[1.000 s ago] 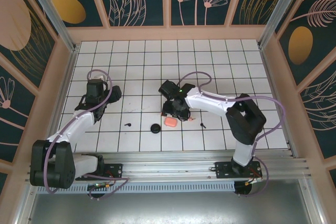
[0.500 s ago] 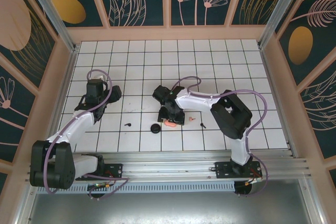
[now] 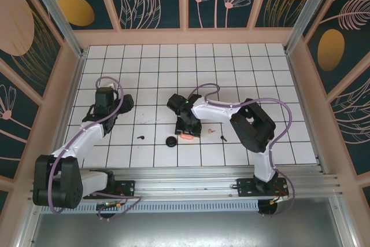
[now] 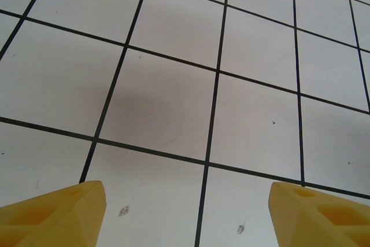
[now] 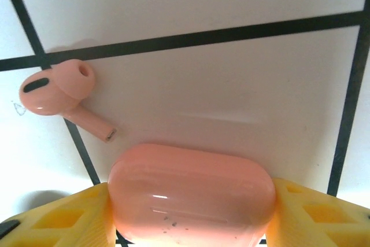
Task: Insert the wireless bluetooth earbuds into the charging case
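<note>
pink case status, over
Right gripper shut on pink charging case. Left gripper open. Pink earbud loose on tile beside case, apart. Black disc near case.

The white-tiled desk [image 3: 243, 67], ruled with black grid lines, carries a black round disc [image 3: 171, 142] near its front edge. Left of the disc lies a black earbud [image 3: 140, 137]. Just right of the disc is the pink charging case [image 3: 186, 136], farther right a pink earbud [image 3: 211, 131], then a second black earbud [image 3: 224, 138].

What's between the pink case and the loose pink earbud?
Nothing: right wrist view shows bare tile between pink case and pink earbud.
</note>
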Motion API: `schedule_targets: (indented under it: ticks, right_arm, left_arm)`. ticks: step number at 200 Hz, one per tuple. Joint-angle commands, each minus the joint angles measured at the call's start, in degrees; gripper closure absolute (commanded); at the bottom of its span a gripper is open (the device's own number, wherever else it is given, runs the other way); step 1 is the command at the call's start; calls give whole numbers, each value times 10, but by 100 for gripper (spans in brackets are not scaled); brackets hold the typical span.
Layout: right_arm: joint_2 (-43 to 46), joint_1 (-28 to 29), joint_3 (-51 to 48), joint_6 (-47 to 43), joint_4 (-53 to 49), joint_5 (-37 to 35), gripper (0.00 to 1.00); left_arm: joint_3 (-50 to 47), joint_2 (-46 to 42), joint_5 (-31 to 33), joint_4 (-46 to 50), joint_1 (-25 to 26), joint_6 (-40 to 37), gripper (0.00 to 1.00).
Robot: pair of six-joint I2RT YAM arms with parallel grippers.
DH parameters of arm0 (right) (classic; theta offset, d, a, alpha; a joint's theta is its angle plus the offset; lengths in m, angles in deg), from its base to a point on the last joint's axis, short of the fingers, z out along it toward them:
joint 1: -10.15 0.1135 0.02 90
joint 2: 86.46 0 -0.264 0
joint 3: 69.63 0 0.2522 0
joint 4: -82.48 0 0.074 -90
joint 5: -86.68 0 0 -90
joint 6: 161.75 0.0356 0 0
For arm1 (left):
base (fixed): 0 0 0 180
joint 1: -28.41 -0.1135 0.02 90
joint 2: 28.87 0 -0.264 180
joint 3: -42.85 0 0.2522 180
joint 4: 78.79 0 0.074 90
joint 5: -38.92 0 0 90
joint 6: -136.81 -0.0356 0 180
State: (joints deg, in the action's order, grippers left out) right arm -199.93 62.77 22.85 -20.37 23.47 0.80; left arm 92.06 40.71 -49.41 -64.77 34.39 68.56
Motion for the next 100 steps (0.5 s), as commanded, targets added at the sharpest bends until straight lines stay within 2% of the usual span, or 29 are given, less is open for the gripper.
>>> schedule_targets:
  ticks: [1, 29, 58, 100]
  right_arm:
    - [-5, 2, 10, 0, -9, -26, 44]
    - [27, 1, -14, 6, 22, -35, 45]
    - [102, 1, -58, 8, 96, -73, 46]
    - [265, -11, -164, -11, 309, -129, 46]
  left_arm:
    - [5, -1, -13, 1, 3, 1, 27]
    - [-9, -16, -56, -29, 3, -5, 31]
    - [-53, -65, -172, -137, 12, -6, 39]
    - [-109, -136, -203, -285, 99, -53, 39]
